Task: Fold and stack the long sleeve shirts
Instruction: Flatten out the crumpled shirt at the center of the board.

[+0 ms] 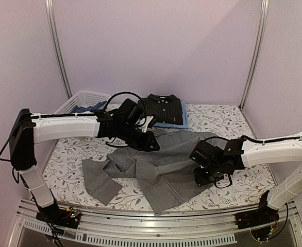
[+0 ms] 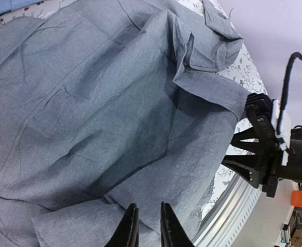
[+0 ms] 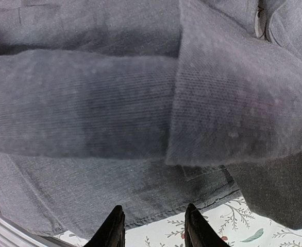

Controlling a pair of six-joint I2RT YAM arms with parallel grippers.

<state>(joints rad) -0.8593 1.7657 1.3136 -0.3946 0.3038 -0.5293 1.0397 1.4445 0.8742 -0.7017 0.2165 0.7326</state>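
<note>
the grey shirt [image 1: 156, 170] lies rumpled and unfolded mid-table [image 1: 244, 123], one sleeve trailing near-left. my left gripper [image 2: 147, 207] hangs over its far part, jaws only a narrow slit apart with no cloth between them; whether the tips brush the fabric i cannot tell. my right gripper [image 3: 154, 208] sits low over the shirt's right side, jaws clearly apart and empty, a hem just beyond them. at the far middle the black shirt [image 1: 164, 109] rests folded on the light blue shirt [image 1: 167, 125], right of the white basket [image 1: 81, 100].
</note>
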